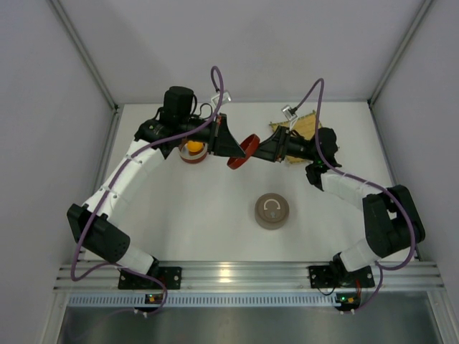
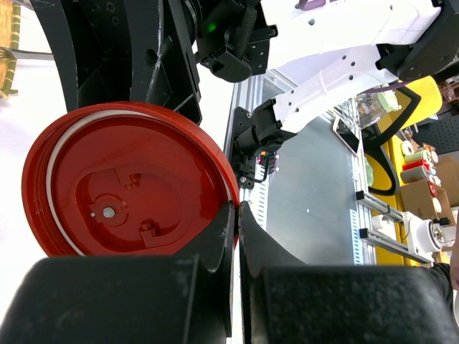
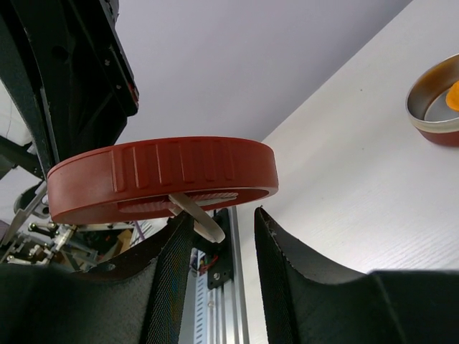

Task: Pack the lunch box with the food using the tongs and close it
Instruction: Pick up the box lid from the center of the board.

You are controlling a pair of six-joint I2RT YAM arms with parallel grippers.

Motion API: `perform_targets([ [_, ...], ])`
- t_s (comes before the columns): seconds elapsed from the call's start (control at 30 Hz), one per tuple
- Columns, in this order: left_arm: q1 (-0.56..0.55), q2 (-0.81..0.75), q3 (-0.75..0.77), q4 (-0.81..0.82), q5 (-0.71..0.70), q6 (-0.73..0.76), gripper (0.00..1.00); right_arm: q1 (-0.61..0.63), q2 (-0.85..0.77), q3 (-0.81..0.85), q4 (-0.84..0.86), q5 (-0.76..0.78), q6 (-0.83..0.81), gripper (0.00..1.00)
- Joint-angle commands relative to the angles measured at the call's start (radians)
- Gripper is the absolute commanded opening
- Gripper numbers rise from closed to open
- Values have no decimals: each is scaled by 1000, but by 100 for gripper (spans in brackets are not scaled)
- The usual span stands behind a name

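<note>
My left claw is clamped on the red lid. My right claw stands apart beside it, so I should center the rim between its fingers before closing.

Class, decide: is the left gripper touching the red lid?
Touching. The left wrist view shows the left gripper pinching the rim of the red lid between its fingers.

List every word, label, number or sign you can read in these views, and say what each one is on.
No text can be read in any view.
The red lid: moulded ridges and a small hole only, no lettering.
The round brown piece on the table: a pale ring-shaped mark, too small to read as a sign.
The cardboard box beyond the table: any label is too blurred to read.
</note>
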Motion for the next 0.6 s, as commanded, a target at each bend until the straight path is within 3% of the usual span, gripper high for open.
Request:
perform_targets([
  [0.0,-3,-6,-5,52,34,-1,0,17,-3,14,118,-4,-2,38],
  [0.33,-1,-4,-16,44,6,12,0,24,3,11,194,-13,75,32],
  [0.43,-1,-6,-16,41,-3,17,0,25,3,12,172,-8,73,24],
  [0.57,-1,-3,-12,32,-6,22,0,27,-3,17,89,3,39,2],
])
